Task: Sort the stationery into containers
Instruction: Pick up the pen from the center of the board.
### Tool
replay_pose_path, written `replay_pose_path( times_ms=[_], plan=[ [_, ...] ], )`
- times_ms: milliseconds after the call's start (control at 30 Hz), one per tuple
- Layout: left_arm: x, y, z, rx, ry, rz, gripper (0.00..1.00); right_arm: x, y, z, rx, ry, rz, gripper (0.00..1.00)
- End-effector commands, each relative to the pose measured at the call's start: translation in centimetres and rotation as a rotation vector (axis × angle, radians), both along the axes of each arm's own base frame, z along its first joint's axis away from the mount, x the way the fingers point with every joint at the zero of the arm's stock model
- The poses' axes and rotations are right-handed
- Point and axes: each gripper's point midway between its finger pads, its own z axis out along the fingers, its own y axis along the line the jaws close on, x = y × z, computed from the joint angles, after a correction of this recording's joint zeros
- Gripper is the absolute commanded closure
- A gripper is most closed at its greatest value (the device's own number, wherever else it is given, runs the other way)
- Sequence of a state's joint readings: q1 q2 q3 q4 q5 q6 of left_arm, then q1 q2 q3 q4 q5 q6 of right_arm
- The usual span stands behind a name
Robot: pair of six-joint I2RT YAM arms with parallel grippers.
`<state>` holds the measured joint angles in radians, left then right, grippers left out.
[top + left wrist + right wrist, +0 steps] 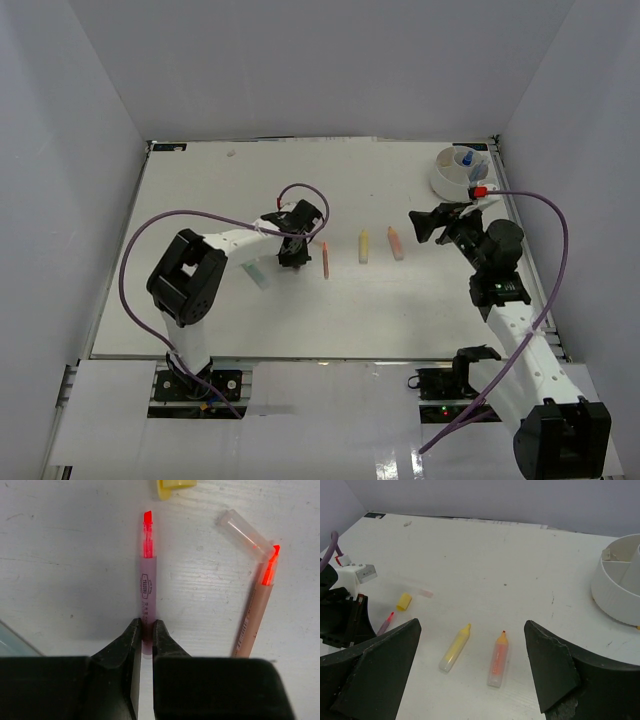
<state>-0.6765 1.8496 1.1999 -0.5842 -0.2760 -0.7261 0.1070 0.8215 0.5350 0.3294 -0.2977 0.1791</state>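
My left gripper (145, 625) is shut on the back end of a pink highlighter (147, 587) with its tip bare, low at the table. In the top view the left gripper (292, 250) hides it. An uncapped orange pen (254, 617) lies to its right (325, 260), with a clear cap (244, 533) at its tip. My right gripper (471, 630) is open and empty above a yellow highlighter (455, 647) and an orange highlighter (498, 659). They lie mid-table (364, 245) (396, 243). The white divided tub (447, 180) stands at the far right and holds a blue-capped bottle (467, 158).
A loose yellow cap (403, 601) lies beyond the pink highlighter. A clear teal-tinted item (258, 272) lies just left of my left gripper. The tub's wall (615, 592) is to the right of my right gripper (432, 222). White walls enclose the table.
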Motion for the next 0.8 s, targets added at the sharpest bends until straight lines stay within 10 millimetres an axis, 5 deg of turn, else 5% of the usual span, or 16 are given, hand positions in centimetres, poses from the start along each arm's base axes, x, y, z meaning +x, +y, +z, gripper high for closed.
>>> replay_pose_path(
  times_ms=[0,167,267,367,400,467,533,767],
  plan=[
    [-0.6,0.2,1.5,-0.033,-0.028,0.001,0.91,-0.2,1.4,2.0,-0.019,-0.046,0.084,0.1],
    [-0.4,-0.4,6.5,-0.134,-0.178,-0.099,0.94,-1.0,4.1,2.4,0.004,-0.003,0.225,0.05],
    [0.6,-2.4,10.2,-0.243,-0.351,-0.254,0.96,-2.4,8.0,3.4,0.039,0.023,0.361,0.02],
    [0.7,-3.7,16.5,-0.324,-0.585,-0.428,0.99,-3.6,11.8,4.9,0.07,0.03,0.466,0.0],
    [0.0,-3.9,16.8,-0.344,-0.61,-0.485,0.99,-3.5,12.8,4.8,0.077,0.047,0.482,0.0],
    [-0.3,-4.1,21.2,-0.377,-0.775,-0.567,1.0,-4.4,15.1,6.3,0.097,0.039,0.543,0.05],
    [-1.7,-4.4,23.4,-0.42,-0.851,-0.644,1.0,-4.4,16.5,6.4,0.114,0.063,0.569,0.07],
    [-4.7,-5.1,26.6,-0.506,-0.982,-0.807,1.0,-4.6,20.3,8.2,0.15,0.071,0.652,0.15]
  ],
)
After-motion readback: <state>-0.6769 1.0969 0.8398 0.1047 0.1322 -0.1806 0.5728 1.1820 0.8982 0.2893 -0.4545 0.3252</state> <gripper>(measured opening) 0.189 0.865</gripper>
